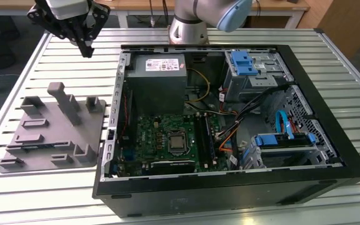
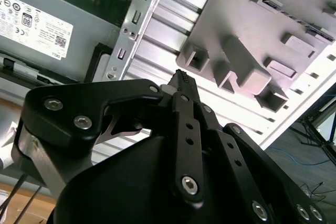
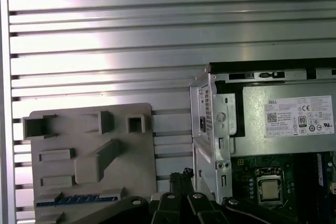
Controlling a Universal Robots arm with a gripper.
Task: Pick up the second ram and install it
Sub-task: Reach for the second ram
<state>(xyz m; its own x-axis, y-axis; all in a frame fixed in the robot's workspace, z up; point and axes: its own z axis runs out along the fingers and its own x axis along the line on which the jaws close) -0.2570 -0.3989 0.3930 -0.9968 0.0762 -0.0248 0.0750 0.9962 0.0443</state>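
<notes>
Over open slats (image 1: 55, 65) beside the case corner (image 1: 124, 48) — gripper (image 1: 88, 51), closed.

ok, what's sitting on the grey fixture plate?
A dark blue-green ram stick lies in a slot near one edge of the fixture plate; other holders look empty. The gripper hides part of the plate beside it.

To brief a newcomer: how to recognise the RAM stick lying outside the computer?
Find the grey fixture plate beside the open computer case, on the exterior view's left. In one of its slots lies the RAM stick: the only thin blue-green strip among grey blocks.
</notes>
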